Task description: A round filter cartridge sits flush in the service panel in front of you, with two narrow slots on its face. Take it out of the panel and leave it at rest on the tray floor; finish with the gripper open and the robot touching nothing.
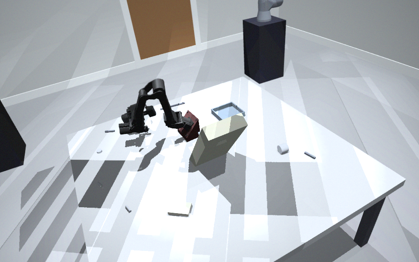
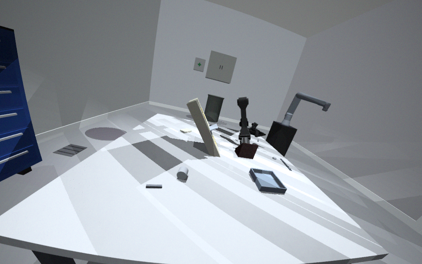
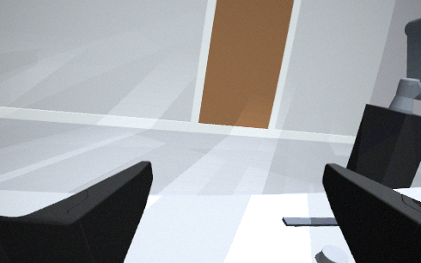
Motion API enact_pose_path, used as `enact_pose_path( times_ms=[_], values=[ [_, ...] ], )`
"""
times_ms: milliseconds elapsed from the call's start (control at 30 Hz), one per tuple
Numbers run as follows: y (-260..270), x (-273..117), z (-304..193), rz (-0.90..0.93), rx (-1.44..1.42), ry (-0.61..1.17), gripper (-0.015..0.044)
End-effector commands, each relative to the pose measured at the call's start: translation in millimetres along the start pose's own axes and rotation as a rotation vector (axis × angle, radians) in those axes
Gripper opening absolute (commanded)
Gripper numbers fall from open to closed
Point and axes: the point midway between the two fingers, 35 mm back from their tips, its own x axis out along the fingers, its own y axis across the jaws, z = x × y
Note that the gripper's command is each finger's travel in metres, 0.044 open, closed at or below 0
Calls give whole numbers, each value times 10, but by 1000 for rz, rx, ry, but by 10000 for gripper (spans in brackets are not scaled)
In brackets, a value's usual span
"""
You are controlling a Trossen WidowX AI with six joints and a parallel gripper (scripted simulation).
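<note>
The cream service panel [image 1: 210,150] [image 2: 201,126] stands tilted near the middle of the table. The round cartridge and its two slots cannot be made out; the panel face toward the arm is hidden in the top and exterior views. The blue-grey tray [image 1: 215,115] [image 2: 273,190] stands beyond the panel in the top view, and no cartridge shows in it. My gripper [image 1: 150,120] [image 2: 261,129] [image 3: 237,171] is open and empty, low at the left in the top view, well away from panel and tray. Its two black fingers stand wide apart in the wrist view.
A dark red block [image 1: 189,130] [image 2: 247,151] stands against the arm. A grey cylinder [image 1: 281,148] [image 2: 182,173] and a short bar [image 1: 310,155] [image 2: 154,186] lie beyond the panel. A cream plate [image 1: 179,209] lies at the front. Another bar [image 3: 309,222] and a white disc [image 3: 333,253] show by the fingers.
</note>
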Motion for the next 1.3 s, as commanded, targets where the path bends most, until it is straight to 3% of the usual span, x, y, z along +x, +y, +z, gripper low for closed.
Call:
enact_pose_path(
  times_ms=[0,367,800,1033,1267],
  values=[
    [6,-4,-3,3,-2,2,374],
    [573,-629,-341,303,-172,250,97],
    [963,-2038,-642,838,-472,542,97],
    [869,-2884,-627,1159,-630,646,97],
    [680,-3449,-528,1392,-729,695,97]
  ],
)
